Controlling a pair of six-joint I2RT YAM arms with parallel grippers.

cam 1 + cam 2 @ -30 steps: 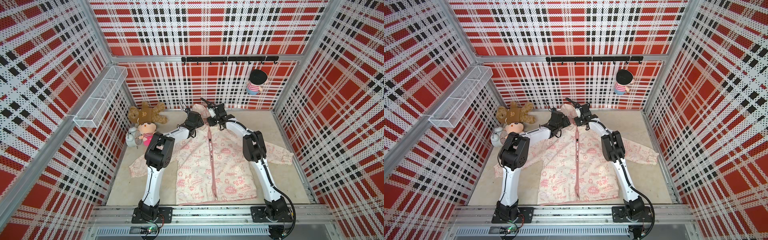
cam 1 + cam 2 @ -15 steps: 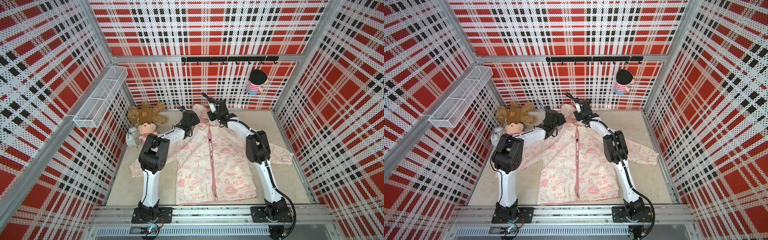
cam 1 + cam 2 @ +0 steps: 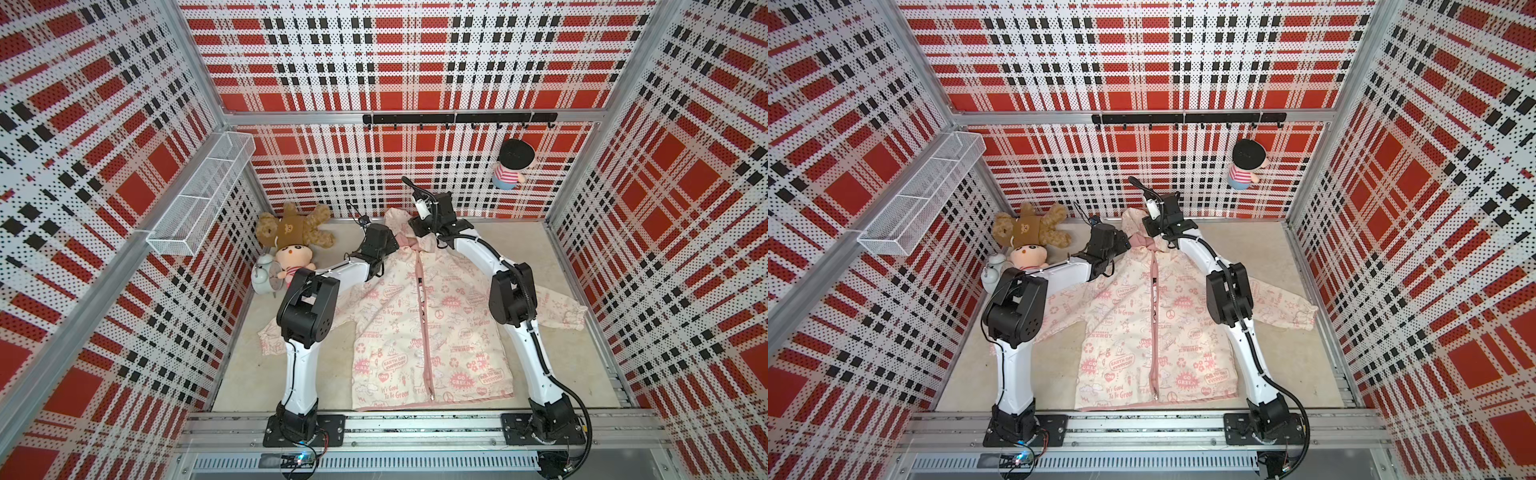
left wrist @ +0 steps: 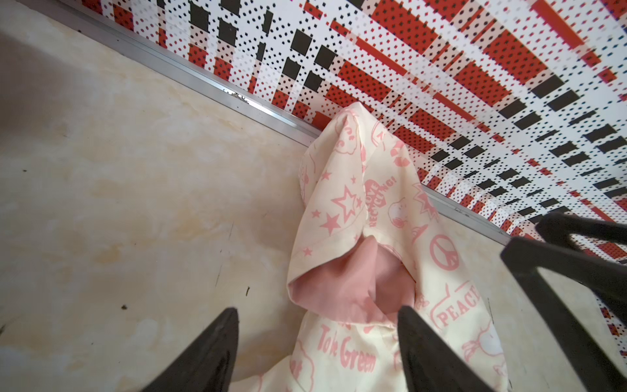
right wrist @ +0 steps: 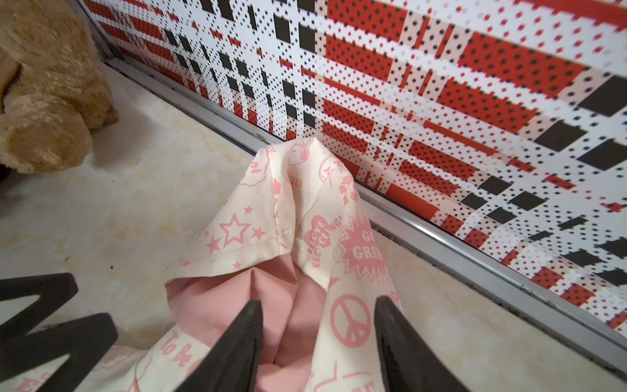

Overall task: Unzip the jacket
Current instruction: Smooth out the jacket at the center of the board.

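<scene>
the jacket [image 3: 390, 332] is showing cream with pink prints and lining; my left claw [image 4: 317, 310] and right claw [image 5: 318, 302] are looking black; walls [image 3: 415, 62] are showing red-black-white plaid.

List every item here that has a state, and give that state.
jacket, lying flat, front up, sleeves spread
zipper, closed
hood, open, pink lining showing
left gripper, open, at the hood
right gripper, open, at the hood
striped doll, hanging on the back wall

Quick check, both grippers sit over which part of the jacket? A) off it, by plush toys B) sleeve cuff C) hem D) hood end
D: the wrist views show the left gripper and right gripper open over the pink-lined hood of the jacket.
</scene>
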